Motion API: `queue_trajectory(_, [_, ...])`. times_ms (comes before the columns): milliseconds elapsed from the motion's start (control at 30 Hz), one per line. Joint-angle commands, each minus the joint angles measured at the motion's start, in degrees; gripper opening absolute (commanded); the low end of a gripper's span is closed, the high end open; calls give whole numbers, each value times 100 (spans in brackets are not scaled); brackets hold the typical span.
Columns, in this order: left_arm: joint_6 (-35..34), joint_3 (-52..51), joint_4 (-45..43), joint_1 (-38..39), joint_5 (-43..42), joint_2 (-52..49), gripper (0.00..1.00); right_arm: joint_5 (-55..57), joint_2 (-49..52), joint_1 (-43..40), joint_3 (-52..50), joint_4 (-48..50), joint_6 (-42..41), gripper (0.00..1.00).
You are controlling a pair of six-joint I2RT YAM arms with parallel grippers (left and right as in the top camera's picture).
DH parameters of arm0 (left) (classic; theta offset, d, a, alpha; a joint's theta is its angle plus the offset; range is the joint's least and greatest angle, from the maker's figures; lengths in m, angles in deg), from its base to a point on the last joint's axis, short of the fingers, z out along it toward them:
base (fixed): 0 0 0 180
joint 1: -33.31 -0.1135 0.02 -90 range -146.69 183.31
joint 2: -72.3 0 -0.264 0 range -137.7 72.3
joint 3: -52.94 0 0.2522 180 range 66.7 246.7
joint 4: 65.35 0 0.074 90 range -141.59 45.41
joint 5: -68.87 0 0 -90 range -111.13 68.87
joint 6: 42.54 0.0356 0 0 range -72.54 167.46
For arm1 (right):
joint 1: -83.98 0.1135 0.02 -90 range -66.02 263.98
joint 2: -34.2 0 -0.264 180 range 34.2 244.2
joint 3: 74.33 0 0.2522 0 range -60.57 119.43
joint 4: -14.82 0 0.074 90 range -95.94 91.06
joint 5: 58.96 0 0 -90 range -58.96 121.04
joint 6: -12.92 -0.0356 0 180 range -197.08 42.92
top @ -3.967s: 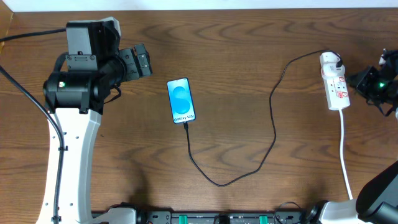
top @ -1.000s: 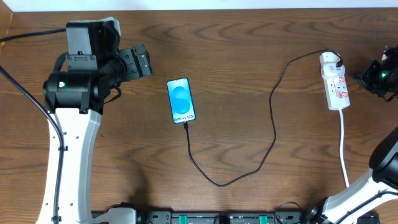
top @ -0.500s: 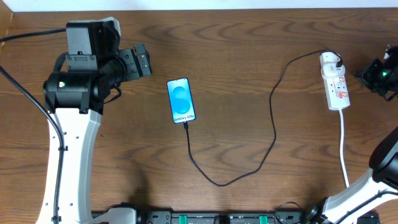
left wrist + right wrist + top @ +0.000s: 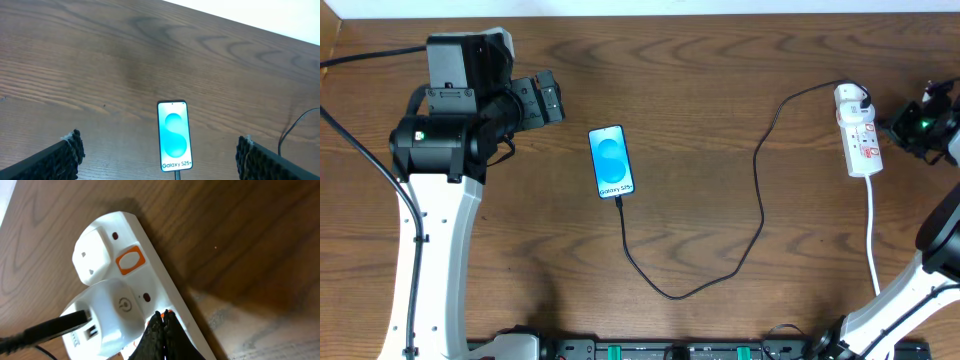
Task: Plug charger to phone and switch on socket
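With the charger (image 4: 760,190) joining the phone (image 4: 612,162) at mid table (image 4: 720,80) to the socket (image 4: 858,135) on the right, switching on seems the step in hand: the right claw (image 4: 161,328), tips pinched together, sits by a red switch (image 4: 168,312) and should press it, while the left claw (image 4: 556,100) hangs open.

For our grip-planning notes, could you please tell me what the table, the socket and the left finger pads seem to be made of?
Table: dark brown wood or wood-look laminate, matte; grain lines show.
Socket: smooth white moulded plastic, slightly glossy; soft highlights on rounded edges.
Left finger pads: black, coarse foam or rubber, apparently; fuzzy, pitted edge.
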Motion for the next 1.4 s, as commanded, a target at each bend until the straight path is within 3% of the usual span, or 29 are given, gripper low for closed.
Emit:
queue_trajectory(0, [15, 37, 17, -24, 55, 13, 98, -155, 85, -33, 79, 50, -39, 1])
queue_trajectory(767, [15, 37, 17, -24, 55, 13, 98, -133, 461, 166, 79, 173, -70, 1])
queue_trajectory(1367, [15, 37, 17, -24, 55, 13, 98, 341, 483, 540, 79, -498, -11, 1])
